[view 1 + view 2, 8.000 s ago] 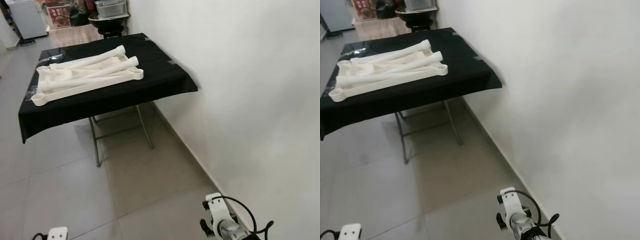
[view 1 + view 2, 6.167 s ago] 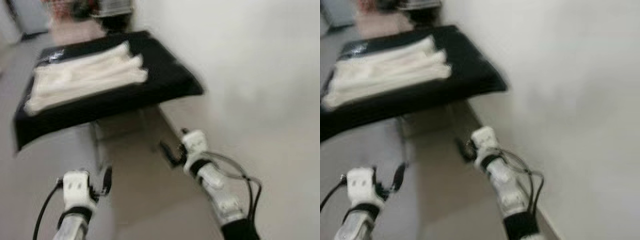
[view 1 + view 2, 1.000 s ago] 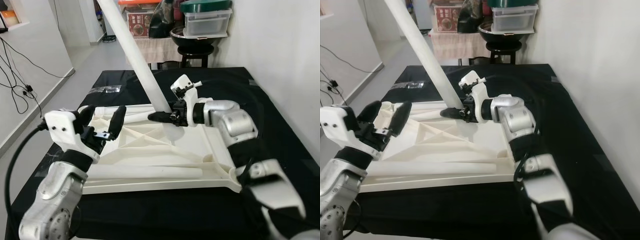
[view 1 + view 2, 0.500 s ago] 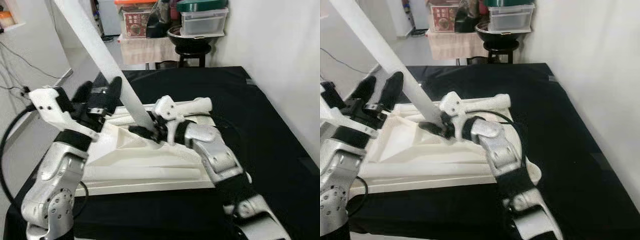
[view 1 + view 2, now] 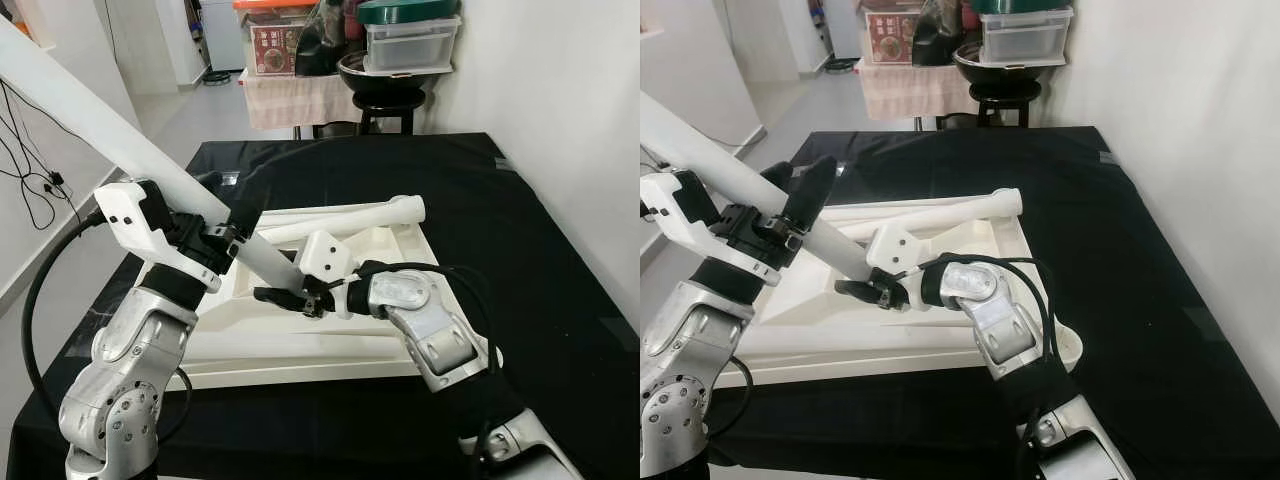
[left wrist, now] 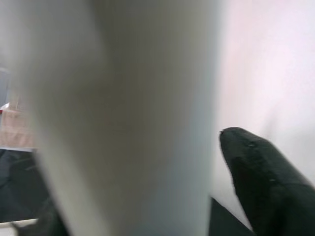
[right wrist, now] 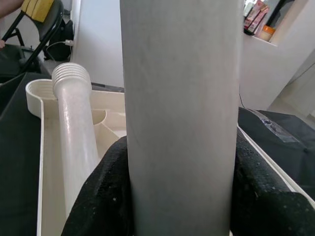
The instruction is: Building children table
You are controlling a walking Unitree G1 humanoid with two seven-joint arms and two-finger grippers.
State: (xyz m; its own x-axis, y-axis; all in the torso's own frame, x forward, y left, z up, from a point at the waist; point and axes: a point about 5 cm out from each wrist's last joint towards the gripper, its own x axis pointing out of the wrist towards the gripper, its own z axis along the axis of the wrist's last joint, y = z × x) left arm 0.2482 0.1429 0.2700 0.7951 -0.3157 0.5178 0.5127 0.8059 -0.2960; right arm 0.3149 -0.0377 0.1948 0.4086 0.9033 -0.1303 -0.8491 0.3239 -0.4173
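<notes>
Centrally, the white tabletop (image 5: 330, 340) lies upside down on the black-covered table (image 5: 520, 260), and everything else is placed against it. Over its left half a long white table leg (image 5: 130, 160) slants up and away, its upper end cut off by the picture's edge. The right gripper (image 5: 285, 297) is clamped on the leg's lower end well above the tabletop; the left gripper (image 5: 205, 235) has its black fingers (image 5: 810, 195) around the leg higher up, leftward. A second leg (image 5: 345, 217) with a threaded end rests along the tabletop's near rim. Beyond the tabletop, a red printed box (image 5: 275, 48) carries writing too small to read. The left wrist view is blurred.
</notes>
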